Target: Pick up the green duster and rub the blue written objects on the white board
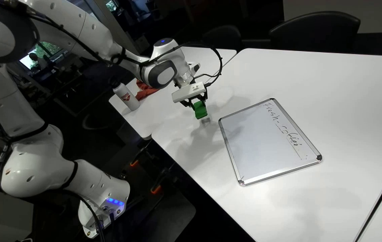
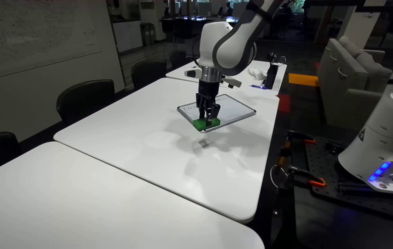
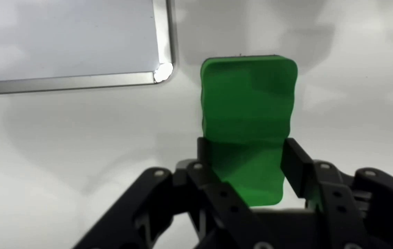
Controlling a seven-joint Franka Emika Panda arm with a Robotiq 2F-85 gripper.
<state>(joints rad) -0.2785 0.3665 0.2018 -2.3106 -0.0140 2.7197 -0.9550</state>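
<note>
The green duster (image 3: 248, 100) is a block with wavy sides. My gripper (image 3: 245, 148) is shut on the duster, with one finger at each long side. In both exterior views the duster (image 1: 200, 110) (image 2: 206, 123) hangs a little above the table, with a dark mark or shadow below it. The white board (image 1: 261, 144) lies flat on the table beside the duster, its grey-framed corner (image 3: 163, 71) near it in the wrist view. Handwriting (image 1: 281, 126) runs along one side of the board; it looks dark and its colour is hard to tell. The gripper partly hides the board (image 2: 234, 107) in an exterior view.
A white bottle (image 1: 127, 97) and an orange-red cloth (image 1: 145, 90) stand on the adjoining table. A dark bottle (image 2: 271, 76), a blue marker (image 2: 258, 86) and a crumpled white item (image 2: 257, 73) lie at the far end. Black chairs (image 2: 85, 100) line a table edge.
</note>
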